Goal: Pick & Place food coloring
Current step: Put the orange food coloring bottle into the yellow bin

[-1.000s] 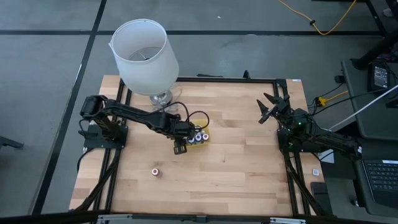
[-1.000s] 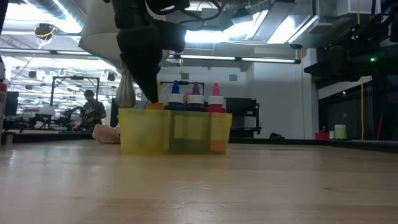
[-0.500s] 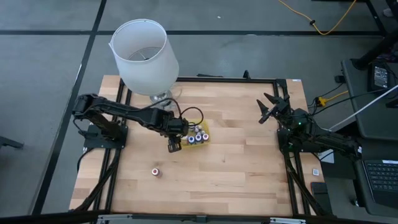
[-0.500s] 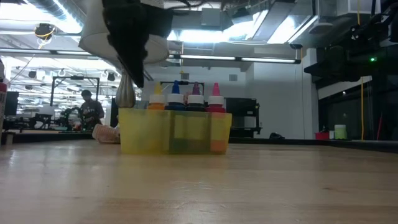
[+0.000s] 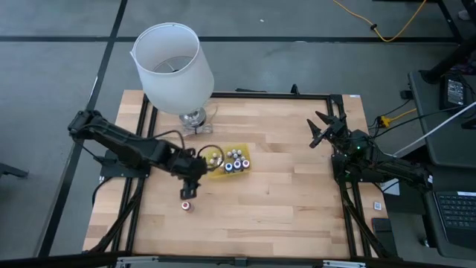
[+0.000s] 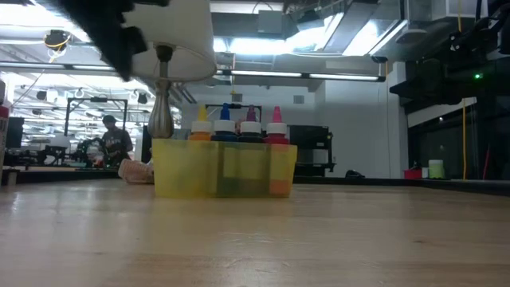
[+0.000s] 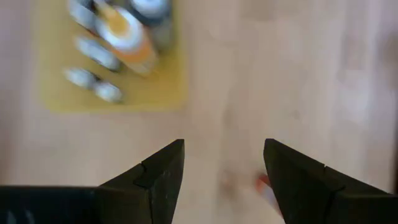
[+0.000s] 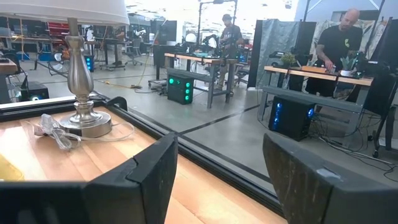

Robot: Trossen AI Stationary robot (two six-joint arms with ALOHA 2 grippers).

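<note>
A flat yellow tray [image 5: 223, 165] in the middle of the table holds several tiny food-coloring bottles [image 5: 236, 163]; their orange, blue, dark and red tops [image 6: 225, 121] stand above its wall [image 6: 223, 169]. One more bottle with a red top [image 5: 186, 206] sits alone on the wood, nearer the near edge. My left gripper [image 5: 190, 190] moves open between the tray and this lone bottle. In the left wrist view it [image 7: 224, 152] looks down on bare wood, with the tray [image 7: 155, 93] ahead and a red spot [image 7: 263, 182] beside one finger. My right gripper [image 5: 325, 127] waits open at the table's right side.
A lamp with a big white shade [image 5: 172, 65] stands on a metal base [image 5: 193, 119] at the far edge behind the tray, its cord [image 8: 56, 135] coiled beside it. Black frame rails [image 5: 349, 216] run along the table's sides. People work at benches [image 8: 329, 43] beyond the table.
My left gripper has drawn back from the tray's left end, moving toward the table's near-left and is still on the move above the wood close to the lone bottle. In the low view it has swung left, away from the tray. The tray and the bottles have stayed in place.
</note>
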